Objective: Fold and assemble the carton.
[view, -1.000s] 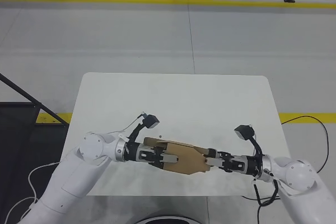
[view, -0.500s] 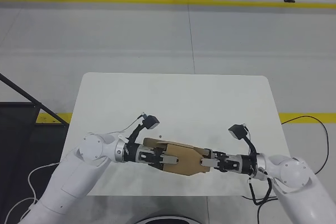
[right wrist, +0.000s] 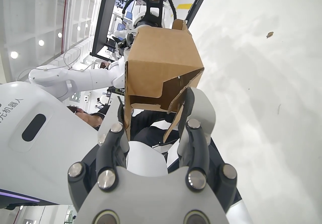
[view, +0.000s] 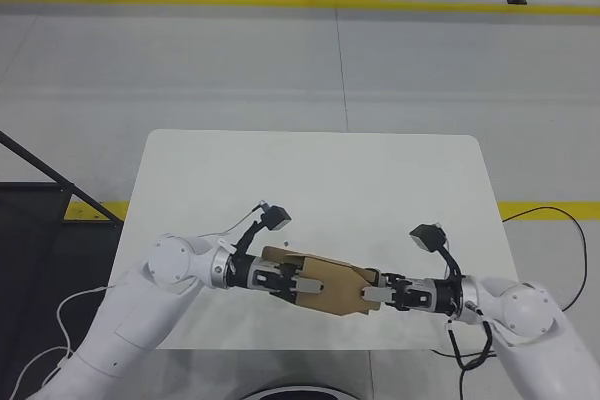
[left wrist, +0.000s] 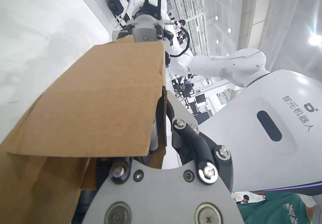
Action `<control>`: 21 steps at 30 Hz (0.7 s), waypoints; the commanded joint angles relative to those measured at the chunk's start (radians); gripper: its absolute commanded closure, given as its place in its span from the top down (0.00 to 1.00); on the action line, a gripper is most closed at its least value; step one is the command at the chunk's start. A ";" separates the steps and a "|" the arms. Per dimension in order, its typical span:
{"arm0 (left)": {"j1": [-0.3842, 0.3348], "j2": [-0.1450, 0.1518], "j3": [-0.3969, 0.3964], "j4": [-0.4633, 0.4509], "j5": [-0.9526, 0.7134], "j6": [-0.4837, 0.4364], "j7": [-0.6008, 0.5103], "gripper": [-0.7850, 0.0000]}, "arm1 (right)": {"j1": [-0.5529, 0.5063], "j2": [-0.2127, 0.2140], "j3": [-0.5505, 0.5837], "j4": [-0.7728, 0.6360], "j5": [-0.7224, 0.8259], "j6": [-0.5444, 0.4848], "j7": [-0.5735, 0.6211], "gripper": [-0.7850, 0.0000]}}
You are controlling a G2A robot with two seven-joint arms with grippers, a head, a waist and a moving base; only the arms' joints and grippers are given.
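White surface has the carton at 6 o'clock, near the front edge, stretched from 9 to 3 between both arms. The left gripper is clamped on the wall at the 9 o'clock end. The right gripper is spread wide, its fingers straddling the loose flaps of the open 3 o'clock end without pinching them. The step looks like closing those flaps. Next, press them inward while the left braces. Open room lies toward 12; the front edge is close.
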 commanded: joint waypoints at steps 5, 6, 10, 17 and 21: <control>0.003 0.001 -0.002 -0.007 0.005 0.002 0.004 0.00 | 0.019 -0.004 -0.020 0.022 0.027 -0.020 0.023 0.57; 0.004 0.001 -0.002 -0.008 0.005 0.002 0.004 0.00 | 0.022 -0.005 -0.024 0.025 0.028 -0.021 0.025 0.57; 0.003 0.000 -0.002 -0.008 0.003 0.001 0.006 0.00 | 0.038 -0.009 -0.042 0.033 0.030 -0.020 0.031 0.55; -0.005 -0.003 0.006 -0.008 -0.001 -0.007 0.006 0.00 | 0.062 -0.016 -0.067 0.057 0.057 -0.031 0.035 0.50; -0.006 -0.003 0.006 -0.010 -0.002 -0.011 0.006 0.00 | 0.069 -0.019 -0.074 0.076 0.079 -0.045 0.041 0.49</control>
